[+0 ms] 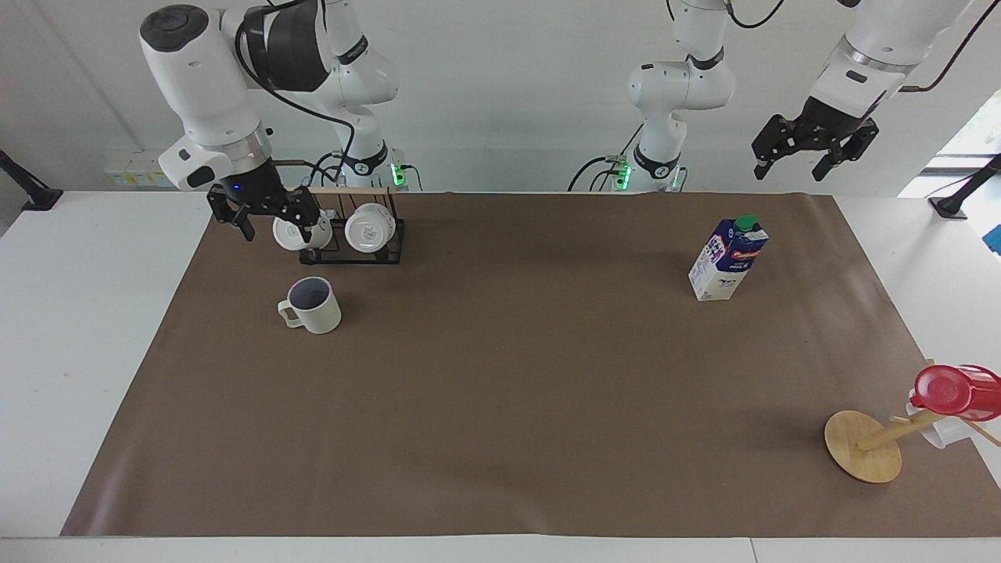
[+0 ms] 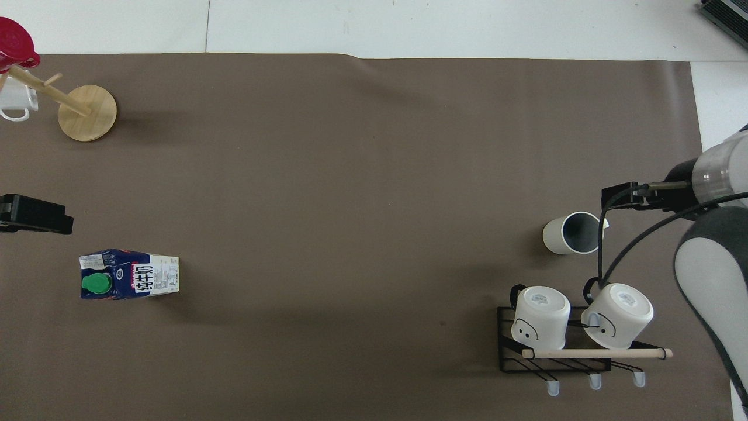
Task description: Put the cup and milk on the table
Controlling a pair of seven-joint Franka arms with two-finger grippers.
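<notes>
While my right end effector (image 1: 270,223) hangs open and empty beside the mug rack (image 1: 352,231), the cup (image 1: 313,305) stands upright on the tabletop (image 1: 70,313) just below it, handle outward. Over at the milk (image 1: 727,259), my left end effector (image 1: 809,148) waits open, empty.

A black wire rack with a pale wooden rail (image 1: 349,234) stood near the robots, toward the right arm's end, holding two white mugs (image 2: 540,316) tipped on their sides. Toward the left arm's end, a round-based wooden mug tree (image 1: 862,446) carried a red plastic cup (image 1: 948,389).
</notes>
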